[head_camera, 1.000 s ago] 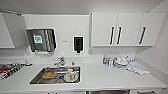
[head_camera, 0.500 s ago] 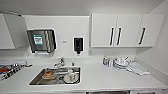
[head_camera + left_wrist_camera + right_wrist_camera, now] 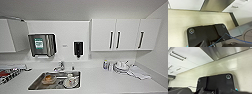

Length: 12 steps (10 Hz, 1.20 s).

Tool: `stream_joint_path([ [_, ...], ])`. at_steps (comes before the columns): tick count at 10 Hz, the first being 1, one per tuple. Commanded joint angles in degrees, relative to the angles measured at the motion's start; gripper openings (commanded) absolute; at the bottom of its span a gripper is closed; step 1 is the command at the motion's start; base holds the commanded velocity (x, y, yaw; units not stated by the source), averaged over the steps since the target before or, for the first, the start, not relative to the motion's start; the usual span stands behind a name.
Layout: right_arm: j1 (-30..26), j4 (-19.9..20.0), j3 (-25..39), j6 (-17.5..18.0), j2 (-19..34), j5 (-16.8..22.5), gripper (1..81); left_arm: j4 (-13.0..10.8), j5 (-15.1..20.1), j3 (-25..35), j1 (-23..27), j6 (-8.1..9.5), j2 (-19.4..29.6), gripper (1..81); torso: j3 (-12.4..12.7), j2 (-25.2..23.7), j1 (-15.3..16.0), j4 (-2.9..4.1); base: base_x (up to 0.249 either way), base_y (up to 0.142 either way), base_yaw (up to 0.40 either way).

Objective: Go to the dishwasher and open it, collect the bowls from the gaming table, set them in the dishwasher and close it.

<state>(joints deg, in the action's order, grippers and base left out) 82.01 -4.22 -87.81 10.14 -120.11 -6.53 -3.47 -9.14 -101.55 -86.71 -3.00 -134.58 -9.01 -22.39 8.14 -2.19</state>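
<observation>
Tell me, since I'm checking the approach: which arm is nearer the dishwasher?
Cannot tell. Both wrist views show the dishwasher across a stretch of floor, neither arm touching it.

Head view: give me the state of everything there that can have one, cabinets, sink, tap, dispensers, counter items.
Upper cabinet doors: all shut.
Sink: not empty, dishes lying in the basin.
Orange-brown dish: sitting in the sink.
White dishes: sitting in the sink.
Tap: no running water that I can make out.
Paper towel dispenser: a sheet hangs from its slot.
Soap dispenser: mounted on the wall, upright.
Cloth: lying crumpled on the counter.
</observation>
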Motion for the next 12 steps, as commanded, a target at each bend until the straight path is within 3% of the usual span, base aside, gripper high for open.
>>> stream_joint_path([
  [1, -4.4, 0.9, 2.4, 0.4, 4.4, 2.0, 81.1, -0.7, 1.3, 6.9, 3.1, -0.34, 6.2, 81.1, -5.2, -5.5, 3.5, 0.00, 0.000, 0.000, 0.000],
  [2, -4.5, 0.9, 2.2, 0.8, 4.7, 1.9, 81.1, -0.7, 1.3, 8.4, 3.1, -0.34, 7.3, 81.1, -11.6, -12.6, 8.0, 0.00, 0.000, 0.000, 0.000],
  [3, -4.7, 0.8, 2.5, 1.5, 5.1, 1.7, 81.1, -0.7, 1.2, 9.9, 3.1, -0.34, 8.6, 81.1, -8.2, -8.9, 5.6, 0.00, 0.000, 0.000, 0.000],
  [4, -5.0, 0.9, 3.0, 1.7, 5.6, 1.7, 81.1, -0.7, 0.8, 11.4, 3.1, -0.34, 10.0, 81.1, -10.1, -10.9, 6.9, 0.00, 0.000, 0.000, 0.000],
  [5, -5.2, 0.9, 3.7, 1.7, 6.0, 1.6, 81.1, -0.7, 0.4, 12.6, 3.1, -0.34, 11.3, 81.1, -6.7, -13.0, 8.3, 0.00, 0.000, 0.000, 0.000],
  [7, -5.9, 0.8, 4.2, 1.7, 6.2, 1.6, 81.1, -1.5, -1.2, 16.4, 3.3, -0.34, 15.7, 81.1, -9.1, -16.2, 10.4, 0.00, 0.000, 0.000, 0.000],
  [8, -6.4, 0.9, 4.8, 1.7, 6.5, 1.8, 81.1, -2.2, -4.4, 19.4, 3.3, -0.17, 19.2, 81.1, -9.6, -17.9, 11.4, 0.00, 0.000, 0.000, 0.000],
  [12, -7.6, 0.9, 5.6, 2.5, 8.1, 1.9, 81.1, -6.8, -5.0, 32.7, 3.2, -0.34, 30.5, 81.1, -9.9, -26.1, 16.5, 0.00, 0.000, 0.000, 0.000],
])
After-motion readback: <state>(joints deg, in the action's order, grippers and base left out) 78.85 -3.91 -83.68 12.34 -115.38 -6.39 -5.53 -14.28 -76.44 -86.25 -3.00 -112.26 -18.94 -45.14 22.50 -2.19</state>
